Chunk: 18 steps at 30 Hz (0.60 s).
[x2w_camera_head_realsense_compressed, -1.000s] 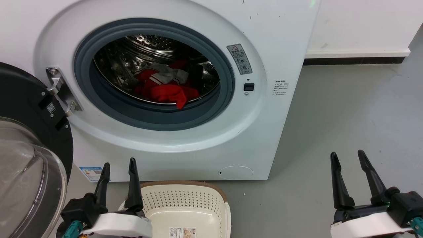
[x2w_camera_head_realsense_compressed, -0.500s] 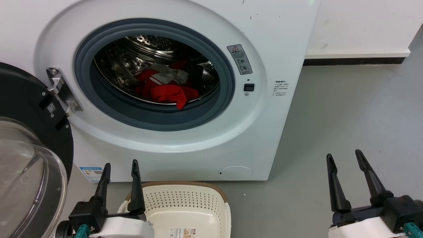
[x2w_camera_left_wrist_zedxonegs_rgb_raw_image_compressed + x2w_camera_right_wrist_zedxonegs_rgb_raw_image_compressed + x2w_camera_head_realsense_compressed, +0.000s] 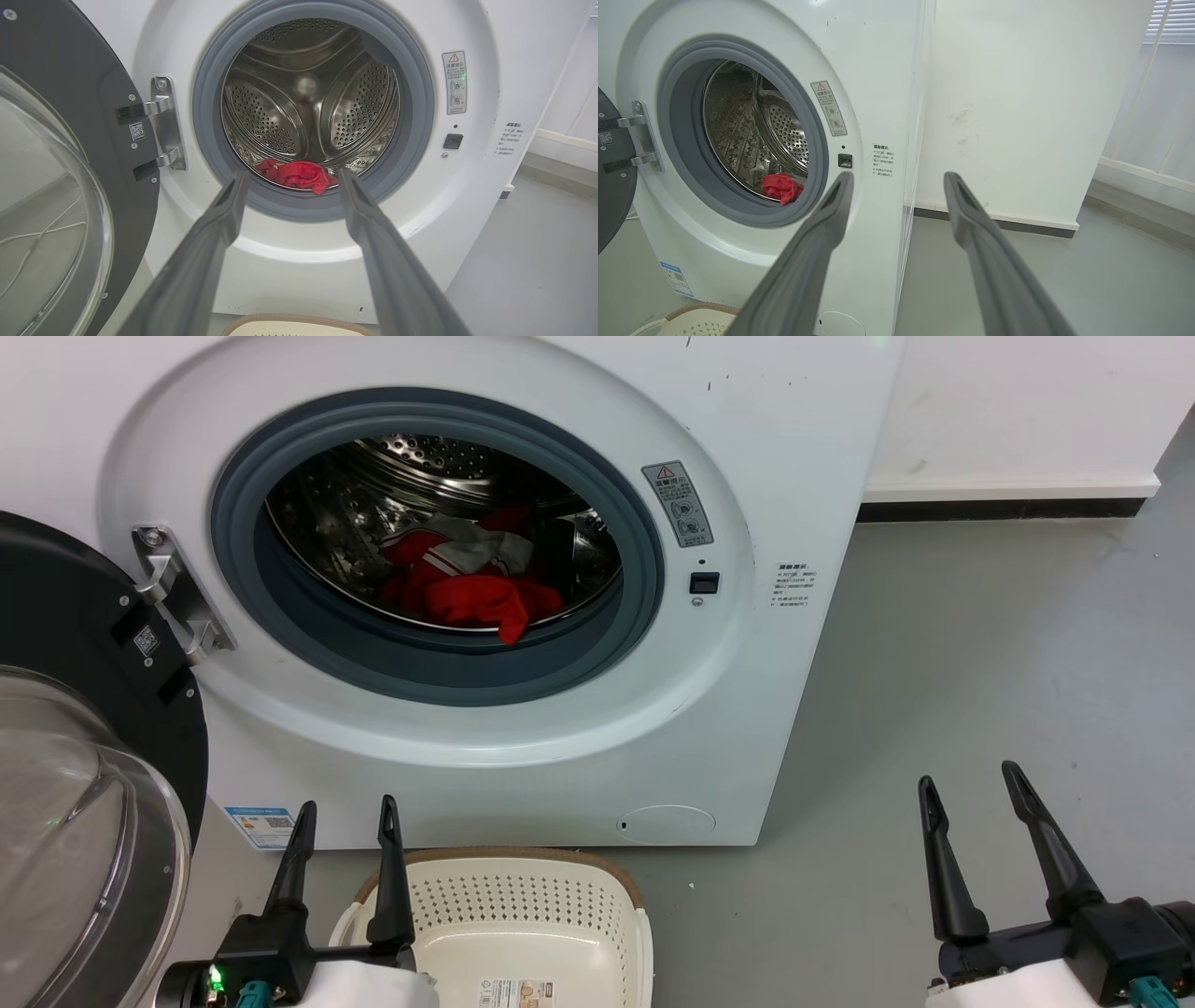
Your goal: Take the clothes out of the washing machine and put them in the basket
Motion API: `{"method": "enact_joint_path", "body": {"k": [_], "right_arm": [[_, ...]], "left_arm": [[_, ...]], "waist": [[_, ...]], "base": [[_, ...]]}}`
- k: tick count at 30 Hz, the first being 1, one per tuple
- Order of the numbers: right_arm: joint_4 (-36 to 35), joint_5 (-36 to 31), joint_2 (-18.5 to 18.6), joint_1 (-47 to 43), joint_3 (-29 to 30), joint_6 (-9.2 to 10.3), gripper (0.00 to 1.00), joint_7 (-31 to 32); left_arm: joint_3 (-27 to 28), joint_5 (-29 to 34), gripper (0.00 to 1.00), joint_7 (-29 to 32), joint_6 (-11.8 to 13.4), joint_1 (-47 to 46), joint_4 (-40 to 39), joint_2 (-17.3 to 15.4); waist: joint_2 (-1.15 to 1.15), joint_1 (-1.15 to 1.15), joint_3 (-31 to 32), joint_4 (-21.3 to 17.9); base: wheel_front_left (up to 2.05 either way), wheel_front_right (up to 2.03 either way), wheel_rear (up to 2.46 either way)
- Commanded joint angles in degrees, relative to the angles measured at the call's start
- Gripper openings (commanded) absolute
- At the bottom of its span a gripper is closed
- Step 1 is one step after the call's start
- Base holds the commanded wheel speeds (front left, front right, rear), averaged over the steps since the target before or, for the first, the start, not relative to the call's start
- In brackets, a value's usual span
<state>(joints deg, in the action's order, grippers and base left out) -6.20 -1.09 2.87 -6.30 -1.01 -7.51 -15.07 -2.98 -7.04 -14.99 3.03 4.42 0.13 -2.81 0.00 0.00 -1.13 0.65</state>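
Through the porthole of the washing machine (image 3: 766, 728), reach low with the spread, empty left claw (image 3: 347, 805). Pinch the clothes (image 3: 471, 599) at the drum lip; hold the right claw (image 3: 968, 777), also spread, aside.

Our right gripper (image 3: 896, 179) rises from six o'clock, its two dark fingers spread wide with nothing between them; the washing machine (image 3: 878, 70) fills the view from eight to eleven o'clock; inside its grey-rimmed porthole, at the five o'clock edge of the steel drum (image 3: 752, 130), we see the clothes (image 3: 782, 186), a small red heap lapping over the lip; the door (image 3: 612, 196) stands open at nine o'clock; the basket (image 3: 686, 322) shows its brown rim at seven o'clock; a white wall (image 3: 1017, 116) stands at one o'clock, with grey floor (image 3: 1064, 280) at four.
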Motion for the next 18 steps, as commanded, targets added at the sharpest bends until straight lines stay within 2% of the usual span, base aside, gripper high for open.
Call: {"method": "enact_joint_path", "body": {"k": [1, 18], "right_arm": [[0.1, 0.1, 0.0, -0.8, 0.0, 0.04, 1.0, -0.2], [0.8, 1.5, 0.0, -0.7, -0.4, 0.04, 1.0, -0.2]], "left_arm": [[0.2, 0.2, 1.0, -0.3, 0.1, 0.6, 0.0, -0.1], [0.2, -1.0, 1.0, -0.2, 0.0, 0.9, 1.3, -0.1]], "waist": [[0.0, 0.0, 0.0, 0.0], [0.0, 0.0, -0.1, -0.1]], "base": [[0.0, 0.0, 0.0], [0.0, 0.0, 0.0]]}}
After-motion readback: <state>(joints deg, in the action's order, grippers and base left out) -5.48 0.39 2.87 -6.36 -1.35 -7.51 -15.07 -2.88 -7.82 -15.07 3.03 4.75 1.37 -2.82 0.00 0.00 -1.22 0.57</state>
